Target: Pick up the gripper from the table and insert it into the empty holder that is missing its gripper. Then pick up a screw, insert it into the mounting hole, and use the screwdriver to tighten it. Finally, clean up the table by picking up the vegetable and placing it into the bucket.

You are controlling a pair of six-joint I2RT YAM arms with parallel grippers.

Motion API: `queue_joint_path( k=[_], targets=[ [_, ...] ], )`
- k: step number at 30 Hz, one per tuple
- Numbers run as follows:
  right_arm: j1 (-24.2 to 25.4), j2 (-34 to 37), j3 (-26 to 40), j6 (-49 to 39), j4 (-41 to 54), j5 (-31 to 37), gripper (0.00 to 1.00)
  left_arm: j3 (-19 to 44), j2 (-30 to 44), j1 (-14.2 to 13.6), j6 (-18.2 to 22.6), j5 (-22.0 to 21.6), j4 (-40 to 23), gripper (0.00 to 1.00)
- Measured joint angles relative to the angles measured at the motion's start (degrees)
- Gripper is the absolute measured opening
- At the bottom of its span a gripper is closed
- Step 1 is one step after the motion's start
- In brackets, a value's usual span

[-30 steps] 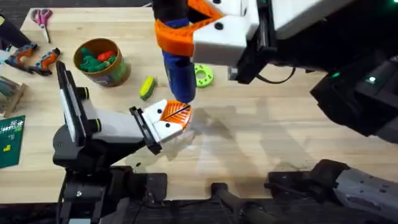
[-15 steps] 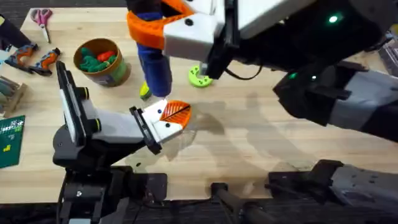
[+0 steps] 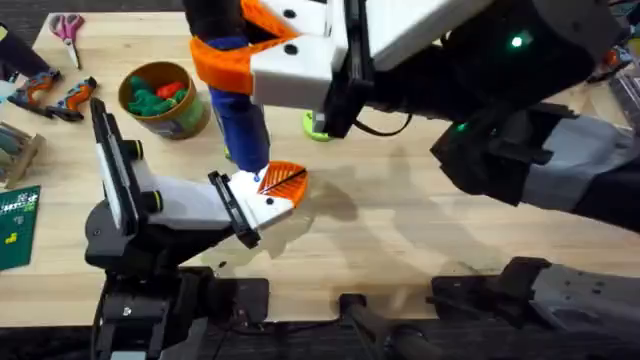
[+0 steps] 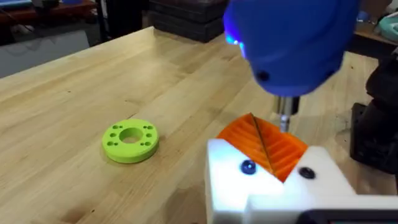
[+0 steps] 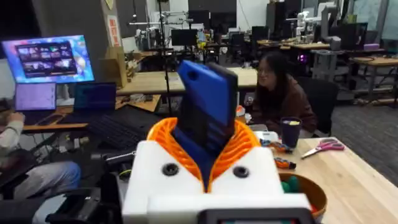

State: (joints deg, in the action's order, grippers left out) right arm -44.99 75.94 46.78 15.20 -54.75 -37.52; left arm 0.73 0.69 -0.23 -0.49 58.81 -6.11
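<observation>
My right gripper (image 3: 236,58) reaches across from the right and is shut on the blue screwdriver (image 3: 243,125), held upright with its light on. The thin bit (image 4: 285,117) points down just above the orange ribbed tips of my left gripper (image 3: 283,184), which is shut with both tips pressed together. The white holder (image 4: 261,186) carries an orange tip, and dark screw heads (image 4: 249,167) show on the white blocks. The bucket (image 3: 182,122) stands at the back left. The vegetable is hidden behind the screwdriver.
Dark green and orange toy vegetables (image 3: 160,95) lie in the bucket. A lime-green disc (image 4: 130,140) lies beyond my left gripper. Scissors (image 3: 67,27), orange-handled pliers (image 3: 60,95) and a green board (image 3: 18,225) sit along the left edge.
My right arm carried the screwdriver leftward, then lowered its bit to just above the left gripper's white and orange tip. The left arm has stayed still.
</observation>
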Motion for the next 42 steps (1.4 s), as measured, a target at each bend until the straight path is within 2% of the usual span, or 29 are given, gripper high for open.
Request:
queue_joint_path(
  k=[42],
  targets=[
    [-1.25, 2.07, 0.00, -5.42, 0.34, -0.24, 0.026, 0.00, -0.01, -0.02, 0.00, 0.02, 0.00, 0.010]
  ],
)
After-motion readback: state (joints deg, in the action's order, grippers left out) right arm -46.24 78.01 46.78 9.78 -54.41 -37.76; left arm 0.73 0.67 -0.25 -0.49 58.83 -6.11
